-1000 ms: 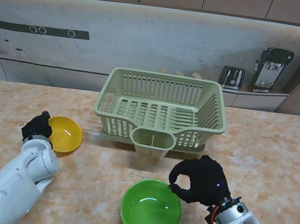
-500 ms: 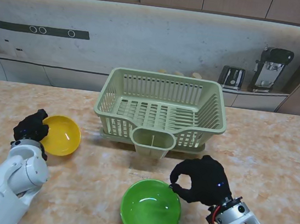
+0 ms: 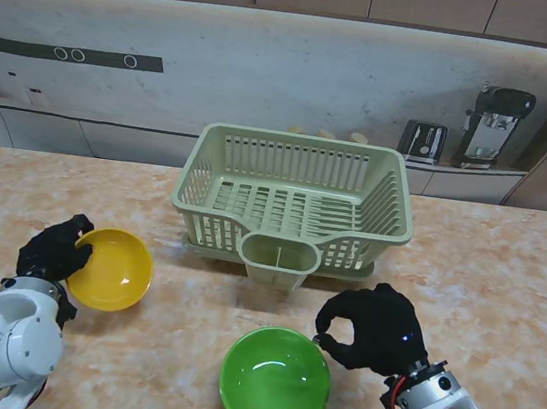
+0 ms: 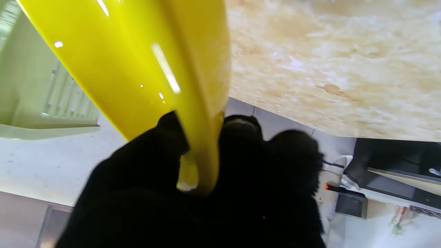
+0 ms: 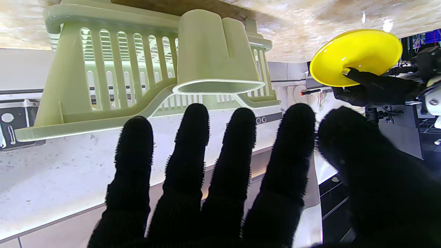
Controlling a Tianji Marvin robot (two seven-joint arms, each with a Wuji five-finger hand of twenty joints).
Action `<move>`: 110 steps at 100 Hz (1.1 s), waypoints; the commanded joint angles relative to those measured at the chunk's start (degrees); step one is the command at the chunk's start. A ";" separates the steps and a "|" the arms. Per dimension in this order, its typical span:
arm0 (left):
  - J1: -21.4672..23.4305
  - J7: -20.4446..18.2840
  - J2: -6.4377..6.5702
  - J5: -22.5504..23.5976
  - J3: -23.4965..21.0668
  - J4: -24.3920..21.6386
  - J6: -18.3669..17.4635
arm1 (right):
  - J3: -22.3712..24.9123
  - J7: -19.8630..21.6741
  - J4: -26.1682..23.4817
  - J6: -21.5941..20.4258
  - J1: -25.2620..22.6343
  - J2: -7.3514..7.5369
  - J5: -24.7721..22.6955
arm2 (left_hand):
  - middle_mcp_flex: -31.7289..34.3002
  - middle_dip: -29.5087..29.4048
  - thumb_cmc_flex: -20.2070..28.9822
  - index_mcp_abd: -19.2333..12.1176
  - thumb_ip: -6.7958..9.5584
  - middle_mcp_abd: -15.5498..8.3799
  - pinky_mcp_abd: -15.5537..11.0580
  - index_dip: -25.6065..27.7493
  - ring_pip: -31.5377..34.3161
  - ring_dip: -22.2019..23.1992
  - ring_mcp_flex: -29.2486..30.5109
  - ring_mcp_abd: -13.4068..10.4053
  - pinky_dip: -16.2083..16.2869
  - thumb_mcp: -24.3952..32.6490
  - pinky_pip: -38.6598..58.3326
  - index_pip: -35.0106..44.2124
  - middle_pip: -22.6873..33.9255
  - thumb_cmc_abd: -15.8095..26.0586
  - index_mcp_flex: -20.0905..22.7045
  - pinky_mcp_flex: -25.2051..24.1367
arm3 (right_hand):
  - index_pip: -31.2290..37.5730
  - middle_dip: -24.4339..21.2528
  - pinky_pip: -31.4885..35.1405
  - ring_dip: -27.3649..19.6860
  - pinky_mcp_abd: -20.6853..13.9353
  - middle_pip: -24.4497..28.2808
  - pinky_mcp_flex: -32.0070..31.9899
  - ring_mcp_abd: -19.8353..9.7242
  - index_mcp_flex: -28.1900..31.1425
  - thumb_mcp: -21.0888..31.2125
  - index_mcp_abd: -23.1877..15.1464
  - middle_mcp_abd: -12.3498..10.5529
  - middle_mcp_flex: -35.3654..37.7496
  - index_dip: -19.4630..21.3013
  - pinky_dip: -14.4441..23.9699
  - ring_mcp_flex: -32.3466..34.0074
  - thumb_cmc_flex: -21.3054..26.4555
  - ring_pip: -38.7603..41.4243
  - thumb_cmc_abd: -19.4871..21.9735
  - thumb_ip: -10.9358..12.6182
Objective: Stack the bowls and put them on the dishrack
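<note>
Marbled beige stone forms the tabletop [image 3: 507, 266], backed by a pale wall with a toaster [image 3: 422, 140] and a coffee machine [image 3: 496, 125] on a ledge. Toward the near left corner, the left robot hand [image 3: 53, 251] is clamped on the rim of the yellow bowl [image 3: 112, 269]; in the left wrist view the rim [image 4: 203, 131] is seen pinched between the thumb and the black-gloved fingers [image 4: 293, 162], and the bowl appears tilted and lifted off the surface. Near the front edge, right of centre, the right robot hand [image 3: 373, 329] is held beside the green bowl [image 3: 275, 381], its fingers [image 5: 193, 137] spread apart and gripping nothing, the thumb and forefinger curled close to the bowl's rim; whether they touch it cannot be told. The green bowl rests upright on the tabletop. Farther back, at the middle of the tabletop, the pale green dishrack [image 3: 294, 202] is seen, its cutlery cup [image 3: 278, 259] facing the front edge.
</note>
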 commanded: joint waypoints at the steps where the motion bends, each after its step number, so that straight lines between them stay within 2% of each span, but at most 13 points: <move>1: 1.77 -1.28 0.08 -0.20 -0.25 -1.83 -0.92 | -0.03 0.60 -0.40 0.22 -0.73 -0.28 -0.20 | 5.07 0.41 8.39 -6.41 7.82 -3.53 -1.14 5.57 2.45 0.72 2.08 -0.83 0.24 13.19 4.06 8.04 3.33 6.01 6.54 1.77 | 1.20 0.74 0.72 1.10 -0.85 -0.27 -0.22 -1.41 1.07 0.66 -1.84 -1.94 1.20 -0.12 -0.58 0.36 0.24 -0.24 -0.79 -1.16; 33: 7.06 -2.62 0.03 -2.88 -1.18 -7.42 -5.58 | -0.01 0.61 -0.41 0.23 -0.74 -0.28 -0.21 | 4.74 0.51 8.74 -6.22 7.84 -3.34 -1.96 5.55 1.98 0.66 1.90 -1.49 -0.03 12.21 3.65 7.01 2.95 6.57 6.56 1.70 | 1.23 0.74 0.69 1.10 -0.88 -0.30 -0.24 -1.46 1.15 0.61 -1.84 -1.89 1.22 -0.13 -0.59 0.37 0.26 -0.25 -0.78 -1.17; 45: 7.87 -2.34 -0.25 -5.72 -0.62 -8.70 -7.09 | 0.17 0.44 -0.74 1.39 -1.16 -0.28 -0.91 | 4.59 0.63 8.95 -6.27 7.85 -3.22 -2.14 5.59 1.88 0.72 1.89 -1.54 -0.06 11.81 3.60 6.67 2.79 6.93 6.52 1.71 | 1.14 0.73 0.72 1.10 -0.82 -0.36 -0.17 -1.49 1.05 0.59 -1.88 -1.93 1.15 -0.19 -0.58 0.38 0.25 -0.27 -0.81 -1.18; 71: 8.91 -1.86 -0.70 -11.10 1.92 -11.00 -10.03 | 0.95 0.49 -0.95 1.38 -1.64 -0.33 -0.88 | 3.79 1.16 9.79 -6.14 7.77 -2.92 -2.35 5.85 1.56 1.05 1.28 -1.58 -0.13 10.29 3.32 5.71 2.68 7.53 6.10 1.47 | 1.20 0.73 0.73 1.11 -0.85 -0.37 -0.12 -1.42 1.04 0.55 -1.66 -1.76 1.18 -0.17 -0.58 0.37 0.30 -0.28 -0.78 -1.16; 110: 8.55 -0.63 -1.10 -16.15 7.94 -11.89 -13.51 | 1.30 0.13 -0.91 1.54 -1.93 -0.36 -1.05 | 2.40 2.09 10.97 -5.74 7.17 -2.61 -2.21 6.43 0.73 1.38 0.04 -1.33 -0.32 8.30 2.15 4.57 2.48 8.05 4.86 0.03 | 1.14 0.71 0.69 1.10 -0.85 -0.47 -0.14 -1.38 1.01 0.42 -1.69 -1.87 1.14 -0.20 -0.57 0.34 0.36 -0.32 -0.70 -1.12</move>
